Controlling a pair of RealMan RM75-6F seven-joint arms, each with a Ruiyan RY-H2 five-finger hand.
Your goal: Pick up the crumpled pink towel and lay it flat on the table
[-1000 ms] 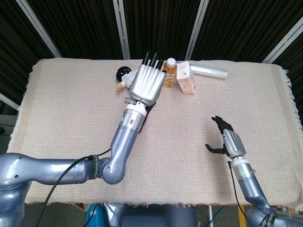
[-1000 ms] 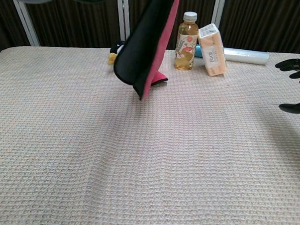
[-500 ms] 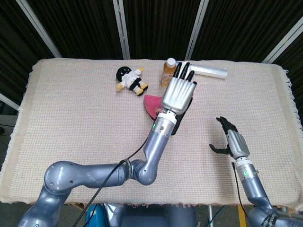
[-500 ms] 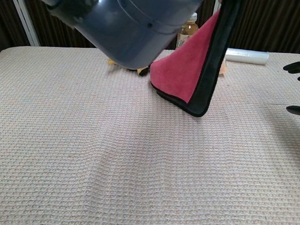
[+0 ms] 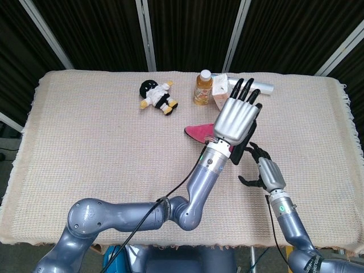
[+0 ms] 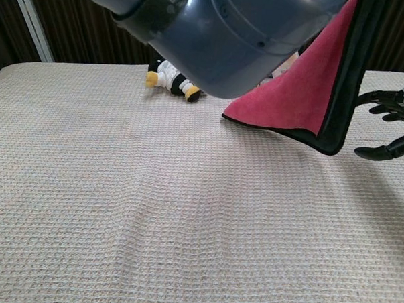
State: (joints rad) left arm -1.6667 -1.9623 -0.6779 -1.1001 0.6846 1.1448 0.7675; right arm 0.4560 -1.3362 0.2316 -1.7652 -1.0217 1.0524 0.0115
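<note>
The pink towel [image 5: 200,132] with a black border hangs above the table from my left hand [image 5: 236,119], which is raised over the middle right with its back toward the head camera. In the chest view the towel [image 6: 292,88] drapes as a pink sheet, its black-edged lower corner just off the cloth, and my left forearm [image 6: 227,25] fills the top. My right hand [image 5: 264,170] is low and open, fingers apart, right beside the towel's hanging edge; in the chest view its dark fingers [image 6: 384,126] stand just right of that corner without touching it.
A black-and-white plush doll [image 5: 156,96] lies at the back centre. A yellow drink bottle [image 5: 203,88], a tissue pack [image 5: 220,95] and a clear plastic roll [image 5: 264,87] stand along the far edge. A beige woven cloth [image 5: 85,148] covers the table.
My left hand has swung the hanging towel from the back centre rightward and nearer. The right hand has moved only slightly in toward the towel's edge.
</note>
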